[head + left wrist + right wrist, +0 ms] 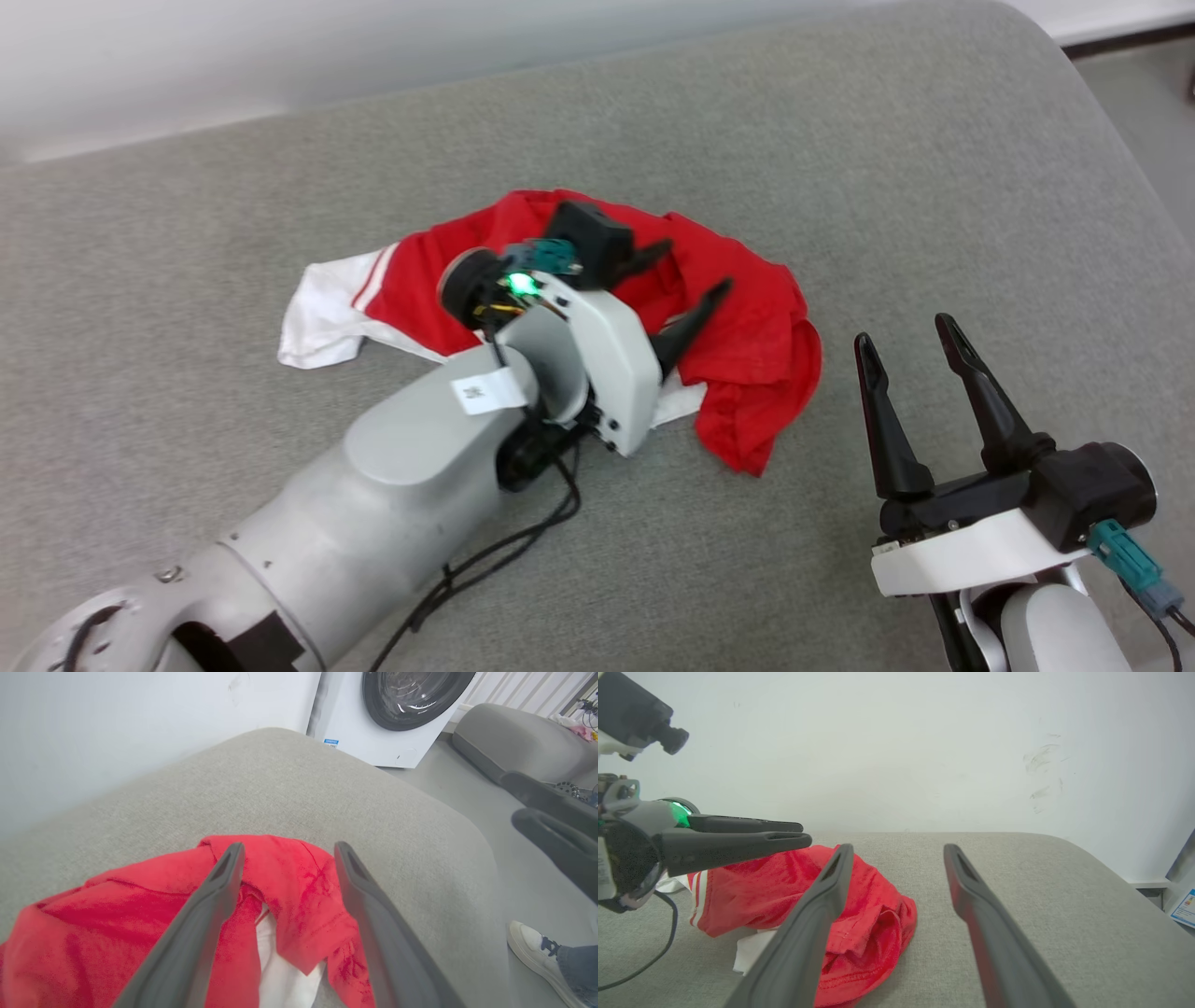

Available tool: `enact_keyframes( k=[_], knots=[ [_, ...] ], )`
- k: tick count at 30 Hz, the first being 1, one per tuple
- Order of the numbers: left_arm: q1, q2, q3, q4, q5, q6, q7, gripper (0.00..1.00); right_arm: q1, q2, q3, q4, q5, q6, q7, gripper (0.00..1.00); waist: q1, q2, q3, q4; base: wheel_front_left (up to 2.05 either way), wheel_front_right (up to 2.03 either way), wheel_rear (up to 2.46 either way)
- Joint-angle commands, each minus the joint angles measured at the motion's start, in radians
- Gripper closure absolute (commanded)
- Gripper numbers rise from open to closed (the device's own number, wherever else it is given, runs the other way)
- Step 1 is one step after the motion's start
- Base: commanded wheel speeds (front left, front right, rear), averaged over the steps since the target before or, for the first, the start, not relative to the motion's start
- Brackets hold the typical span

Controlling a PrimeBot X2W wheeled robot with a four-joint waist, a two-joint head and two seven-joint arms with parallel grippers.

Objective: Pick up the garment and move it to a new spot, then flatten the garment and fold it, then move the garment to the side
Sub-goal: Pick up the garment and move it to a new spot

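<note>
In the head view the garment (pixel 756 345) lies crumpled in a loose heap near the middle of a grey cushion (pixel 280 187). It is red jersey with a white sleeve and striped trim spilling out on the robot's left. The left gripper (pixel 693 268) reaches over the heap with its fingers spread and nothing between them. The right gripper (pixel 904 331) waits just beside the cloth, also open and empty. The pickup looks barely begun. A good grasp would sink the left fingers onto a raised ridge of several layers and close there, staying clear of the cushion's weave. In the left wrist view the dark, tapered fingers frame a soft red fold with white fabric beneath. The knit looks limp, so it should bunch easily. A white washing machine (pixel 373 728) and a person's shoe (pixel 532 947) sit beyond. In the right wrist view the heap shows rounded, stitched hems. The left fingers hang well above its top, and they do not touch it.
</note>
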Motion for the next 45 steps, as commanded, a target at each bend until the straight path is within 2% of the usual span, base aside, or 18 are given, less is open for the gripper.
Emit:
enact_keyframes(
  k=[1, 6, 12, 18, 22, 26, 34, 40, 45],
  knots=[
    [-0.007, 0.003, 0.003, 0.001, 0.003, -0.003, -0.010, 0.00, -0.001, 0.003, -0.001, 0.003, -0.005, -0.001, -0.002, 0.00, 0.0001, -0.0001, -0.016, 0.016, 0.00, 0.00, 0.00],
    [-0.002, 0.067, 0.038, 0.021, 0.028, -0.008, -0.115, 0.00, 0.015, 0.003, -0.012, 0.010, -0.026, -0.001, -0.002, 0.00, 0.0001, -0.0001, -0.068, 0.064, 0.00, 0.00, 0.00],
    [0.063, 0.185, 0.114, -0.016, 0.090, 0.023, -0.167, 0.00, 0.038, 0.003, -0.028, 0.017, -0.046, -0.001, -0.002, 0.00, 0.0001, -0.0001, -0.118, 0.123, 0.00, 0.00, 0.00],
    [0.268, 0.283, 0.369, -0.226, 0.195, 0.047, -0.168, 0.00, 0.061, 0.003, -0.050, 0.012, -0.049, -0.001, -0.002, 0.00, 0.0001, -0.0001, -0.147, 0.177, 0.00, 0.00, 0.00],
    [0.458, 0.294, 0.550, -0.381, 0.303, 0.070, -0.168, 0.00, 0.078, 0.003, -0.060, 0.010, -0.045, -0.001, -0.002, 0.00, 0.0001, -0.0001, -0.158, 0.203, 0.00, 0.00, 0.00],
    [0.656, 0.246, 0.724, -0.511, 0.395, 0.070, -0.168, 0.00, 0.084, 0.003, -0.064, 0.012, -0.040, -0.001, -0.002, 0.00, 0.0001, -0.0001, -0.166, 0.219, 0.00, 0.00, 0.00],
    [0.940, 0.077, 0.973, -0.639, 0.554, 0.004, -0.168, 0.00, 0.100, 0.003, -0.063, 0.015, -0.032, -0.001, -0.002, 0.00, 0.0001, -0.0001, -0.185, 0.235, 0.00, 0.00, 0.00],
    [1.018, 0.001, 1.036, -0.667, 0.653, -0.041, -0.168, 0.00, 0.126, 0.003, -0.075, 0.009, -0.032, -0.001, -0.002, 0.00, 0.0001, -0.0001, -0.194, 0.247, 0.00, 0.00, 0.00],
    [1.035, -0.032, 1.046, -0.675, 0.688, -0.049, -0.168, 0.00, 0.130, 0.003, -0.082, 0.010, -0.036, -0.001, -0.002, 0.00, 0.0001, -0.0001, -0.194, 0.250, 0.00, 0.00, 0.00]
  ],
)
